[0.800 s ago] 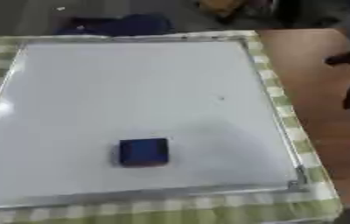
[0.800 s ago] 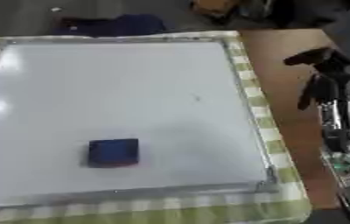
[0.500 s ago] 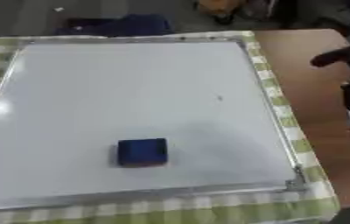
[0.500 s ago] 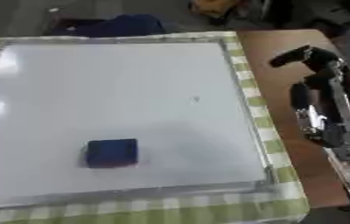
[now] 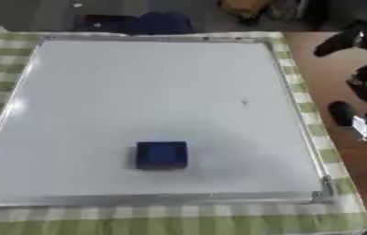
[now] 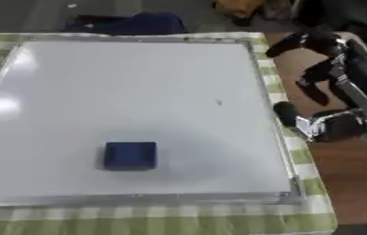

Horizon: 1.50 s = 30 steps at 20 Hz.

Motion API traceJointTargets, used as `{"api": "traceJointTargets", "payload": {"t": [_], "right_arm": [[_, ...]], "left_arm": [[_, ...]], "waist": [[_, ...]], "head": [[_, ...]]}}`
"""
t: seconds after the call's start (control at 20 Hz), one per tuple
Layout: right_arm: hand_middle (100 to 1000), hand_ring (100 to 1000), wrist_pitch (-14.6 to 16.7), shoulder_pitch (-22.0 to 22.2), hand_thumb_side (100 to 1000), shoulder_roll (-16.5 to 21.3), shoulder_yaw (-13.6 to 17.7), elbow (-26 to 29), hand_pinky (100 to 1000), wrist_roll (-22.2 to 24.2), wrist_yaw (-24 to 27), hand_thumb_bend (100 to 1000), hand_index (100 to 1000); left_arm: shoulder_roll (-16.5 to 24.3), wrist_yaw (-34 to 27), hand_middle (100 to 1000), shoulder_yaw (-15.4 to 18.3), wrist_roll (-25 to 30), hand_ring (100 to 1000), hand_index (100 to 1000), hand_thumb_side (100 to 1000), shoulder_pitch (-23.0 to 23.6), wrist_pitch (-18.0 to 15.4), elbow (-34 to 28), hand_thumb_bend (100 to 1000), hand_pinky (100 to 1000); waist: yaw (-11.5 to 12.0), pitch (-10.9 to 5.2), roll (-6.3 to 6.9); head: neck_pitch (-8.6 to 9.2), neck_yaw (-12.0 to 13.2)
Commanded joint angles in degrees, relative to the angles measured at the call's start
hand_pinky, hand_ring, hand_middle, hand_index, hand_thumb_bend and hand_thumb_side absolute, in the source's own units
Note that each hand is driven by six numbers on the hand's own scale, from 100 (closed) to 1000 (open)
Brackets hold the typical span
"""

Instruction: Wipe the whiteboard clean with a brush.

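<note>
Toward the near edge of the whiteboard [image 5: 138, 105], in the left eye view, we see the blue brush [image 5: 162, 155] lying flat, alone, a small dark mark [image 5: 244, 102] nearer the right edge. In the right eye view our right hand [image 6: 319, 69] hangs off that right edge, fingers relaxed and holding nothing; we should reach across low, grasp the brush squarely, then sweep over the mark

A: The brush [image 5: 162, 155] is dark blue, on a white board [image 5: 138, 92] with a silver frame.
B: And the cloth [image 5: 179, 220] beneath?
A: Green and white checks; the table [image 6: 355, 193] is brown, the right hand [image 6: 315, 69] black
</note>
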<state>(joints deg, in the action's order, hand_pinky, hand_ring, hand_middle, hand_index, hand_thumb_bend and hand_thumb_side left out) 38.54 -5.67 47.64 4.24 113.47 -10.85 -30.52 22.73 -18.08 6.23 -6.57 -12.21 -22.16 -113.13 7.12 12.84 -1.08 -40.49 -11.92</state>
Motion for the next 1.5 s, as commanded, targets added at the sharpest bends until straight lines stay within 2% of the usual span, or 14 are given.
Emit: {"api": "traceJointTargets", "payload": {"t": [0.05,0.15,0.25,0.3,0.4,0.45,0.5,0.7,1.1,1.3,1.5], "right_arm": [[678,708,-0.88,-2.17,804,3.62,-1.16,1.13,716,1.70,-0.56,319,100],[689,724,-1.21,-3.83,824,4.30,-2.27,1.13,725,3.40,-1.53,324,100],[705,743,-1.25,-5.49,800,4.69,-3.29,1.13,739,5.70,-3.72,339,100],[714,763,-1.11,-6.33,731,4.76,-3.80,1.13,763,7.07,-5.03,373,100],[713,765,-0.82,-7.79,720,4.57,-4.68,1.13,765,9.68,-7.16,375,100],[711,776,-0.58,-8.68,631,4.38,-5.30,1.13,782,10.83,-7.63,375,100],[717,781,-0.42,-9.77,611,4.10,-6.02,1.13,787,12.22,-7.71,370,100],[736,798,-1.21,-13.72,607,2.82,-8.51,1.13,801,19.26,-6.07,390,100],[752,809,-6.40,-19.53,607,-0.80,-12.94,1.13,799,35.68,-2.07,432,100],[762,820,-7.93,-20.95,624,-1.16,-14.86,1.13,798,41.68,-1.62,428,100],[771,830,-8.66,-21.58,645,-0.97,-16.66,1.13,800,44.85,-2.15,447,100]], "left_arm": [[1.82,-0.03,615,0.00,0.24,644,564,971,-0.63,-0.03,-1.01,183,540],[1.77,-0.05,614,-0.10,0.35,644,563,974,-0.63,0.01,-0.96,180,539],[1.74,-0.08,613,-0.18,0.44,641,563,974,-0.68,0.05,-0.93,179,539],[1.73,-0.11,607,-0.23,0.47,638,563,974,-0.74,0.07,-0.92,178,538],[1.68,-0.18,607,-0.31,0.54,638,563,974,-0.82,0.09,-0.90,178,538],[1.65,-0.22,605,-0.38,0.58,637,563,976,-0.83,0.12,-0.88,176,538],[1.63,-0.28,605,-0.45,0.63,637,563,976,-0.84,0.13,-0.86,176,538],[1.57,-0.51,605,-0.68,0.79,636,561,975,-0.91,0.15,-0.81,174,538],[1.58,-0.86,604,-1.07,1.23,635,559,976,-1.06,0.19,-0.72,172,538],[1.80,-0.93,604,-1.26,1.47,634,559,977,-1.11,0.16,-0.69,170,537],[2.08,-0.97,604,-1.44,1.72,638,558,978,-1.19,0.10,-0.62,167,537]], "waist": [[0.25,-0.52,0.18],[0.44,-0.43,0.19],[0.63,-0.36,0.21],[0.75,-0.34,0.22],[0.91,-0.32,0.25],[1.09,-0.33,0.29],[1.24,-0.35,0.33],[1.60,-0.49,0.44],[2.09,-0.69,0.49],[2.20,-0.66,0.33],[2.32,-0.59,0.14]], "head": [[0.13,-0.04],[0.16,-0.23],[0.22,-0.39],[0.19,-0.45],[0.13,-0.53],[0.13,-0.70],[0.13,-0.86],[0.14,-1.29],[0.16,-1.80],[0.04,-1.68],[0.23,-1.70]]}}
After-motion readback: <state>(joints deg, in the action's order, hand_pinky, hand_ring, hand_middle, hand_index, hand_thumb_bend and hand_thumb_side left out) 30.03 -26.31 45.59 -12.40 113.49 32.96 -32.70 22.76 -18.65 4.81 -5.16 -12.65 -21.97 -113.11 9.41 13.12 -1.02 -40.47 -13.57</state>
